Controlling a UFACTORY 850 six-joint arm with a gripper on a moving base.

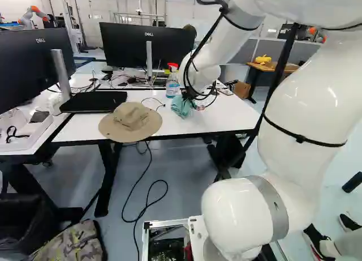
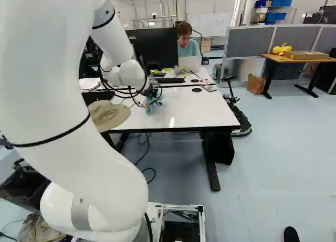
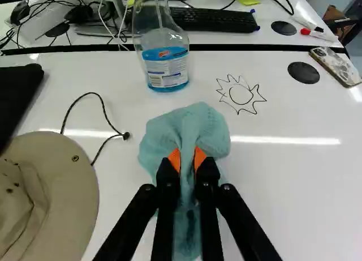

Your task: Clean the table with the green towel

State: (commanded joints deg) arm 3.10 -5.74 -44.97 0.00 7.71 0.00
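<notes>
White table [image 3: 294, 176] — towel [image 3: 189, 125] between gripper [image 2: 154, 91] fingers

In the left base view, a white rectangular table with black edges [image 1: 232, 115] holds a tan, round-brimmed fabric hat [image 1: 113, 128] at its near edge, brim overhanging. To the hat's right, a crumpled teal cloth towel [image 3: 186, 125] sits between the fingers of the black two-fingered gripper [image 2: 153, 95]. Behind the towel stands a clear plastic spray bottle with blue liquid [image 3: 165, 60]; right of that, a black line-drawn spiky sun [image 3: 240, 94] is on the tabletop.
</notes>
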